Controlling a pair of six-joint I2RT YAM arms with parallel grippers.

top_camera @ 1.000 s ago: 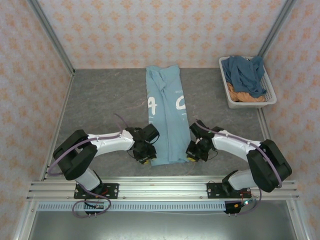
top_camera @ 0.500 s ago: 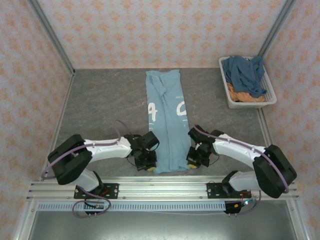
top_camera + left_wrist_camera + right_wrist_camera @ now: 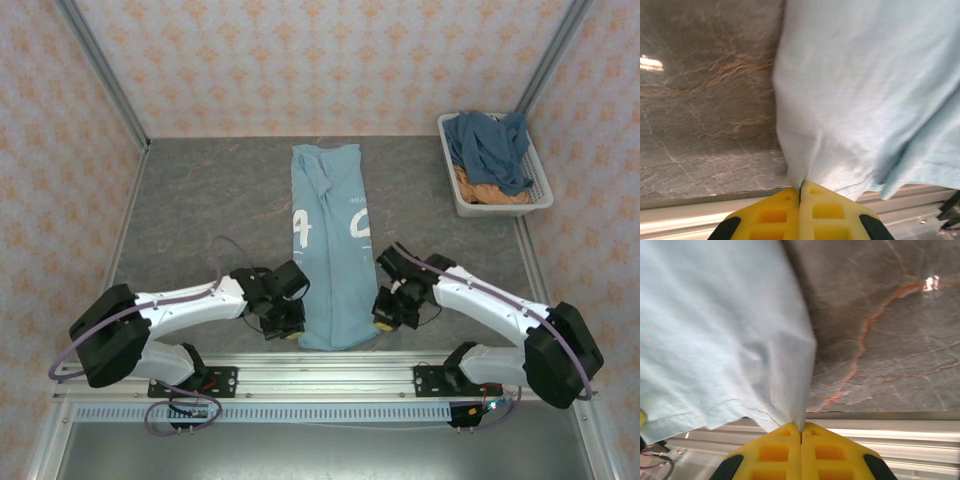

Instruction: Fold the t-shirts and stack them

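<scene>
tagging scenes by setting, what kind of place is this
Probably a robot lab test cell, not a home: patterned backdrop walls, two robot arms bolted to an aluminium rail, and a light blue t-shirt on the grey table.

The folded t-shirt [image 3: 328, 250] lies along the middle of the table [image 3: 200, 210], its near corners pinched in my left gripper [image 3: 290, 331] and right gripper [image 3: 382, 322], with the basket [image 3: 497, 208] of other t-shirts [image 3: 490, 150] at the back right.
</scene>
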